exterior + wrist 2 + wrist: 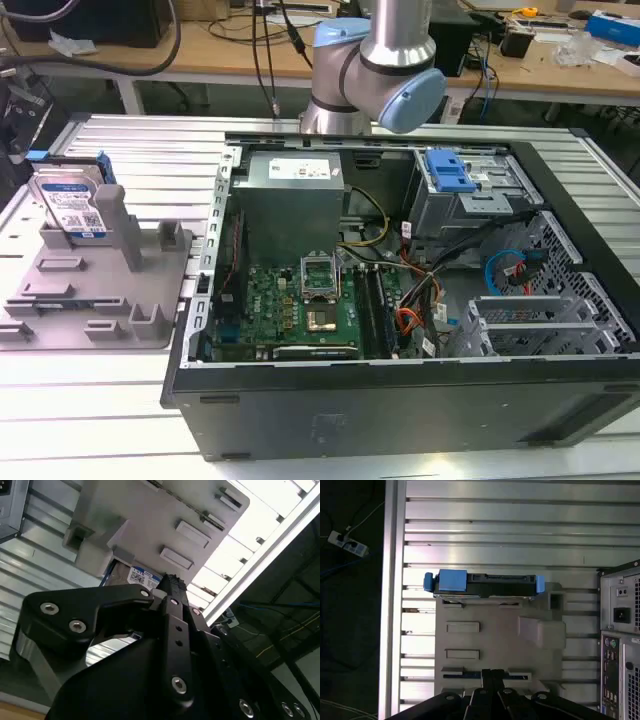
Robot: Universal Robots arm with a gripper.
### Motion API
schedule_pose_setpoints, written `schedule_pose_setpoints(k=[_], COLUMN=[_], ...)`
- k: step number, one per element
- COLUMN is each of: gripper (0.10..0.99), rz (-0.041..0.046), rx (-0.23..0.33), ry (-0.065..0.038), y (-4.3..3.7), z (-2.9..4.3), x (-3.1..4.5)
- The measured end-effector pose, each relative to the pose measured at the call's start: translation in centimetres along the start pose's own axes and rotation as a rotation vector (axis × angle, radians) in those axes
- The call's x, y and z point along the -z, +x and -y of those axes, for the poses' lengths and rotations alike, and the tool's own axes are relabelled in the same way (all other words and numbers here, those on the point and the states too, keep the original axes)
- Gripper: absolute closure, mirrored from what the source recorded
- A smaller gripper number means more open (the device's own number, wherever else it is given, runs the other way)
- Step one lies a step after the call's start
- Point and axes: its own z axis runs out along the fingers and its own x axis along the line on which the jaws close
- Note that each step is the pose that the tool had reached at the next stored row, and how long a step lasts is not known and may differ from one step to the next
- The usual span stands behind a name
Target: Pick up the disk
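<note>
On the grey fixture, at the exterior view's left, the disk stands up on its edge. Its white and blue label faces the camera, and a blue rail runs down its side. A tall grey post of the fixture stands just beside the disk, on the exterior view's right of it, and hides a bit of that side. Smaller grey blocks stick up from the flat part of the fixture.

The fixture sits on a silver table made of long metal strips. Just beside the fixture, on the exterior view's right, is a big black computer case with its side open. Inside it are a grey power box, a green board, many coloured wires and a grey drive cage with a blue top. The robot arm rises behind the case.

In the first wrist view the disk is seen from its thin edge, with blue ends. The fixture spreads out between the disk and the gripper. The gripper's two black fingers are pressed together and hold nothing. They are over the edge of the fixture away from the disk, so they are well apart from it. The back of the computer case is off to one side, and a white power strip lies on the dark floor past the table edge.

In the second wrist view the gripper covers part of the disk, and a bit of the label peeks out.
</note>
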Motion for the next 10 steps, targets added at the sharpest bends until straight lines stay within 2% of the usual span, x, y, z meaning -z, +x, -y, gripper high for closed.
schedule_pose_setpoints(k=[6,9,10], gripper=[0.98,0.98,0.98], rz=[0.0,-0.0047,-0.0056], rx=[0.002,0.123,0.145], ry=[0.0,0.0,0.0], y=[-0.01,-0.02,-0.02], z=[0.0,0.0,0.0], x=[-0.01,-0.06,-0.08])
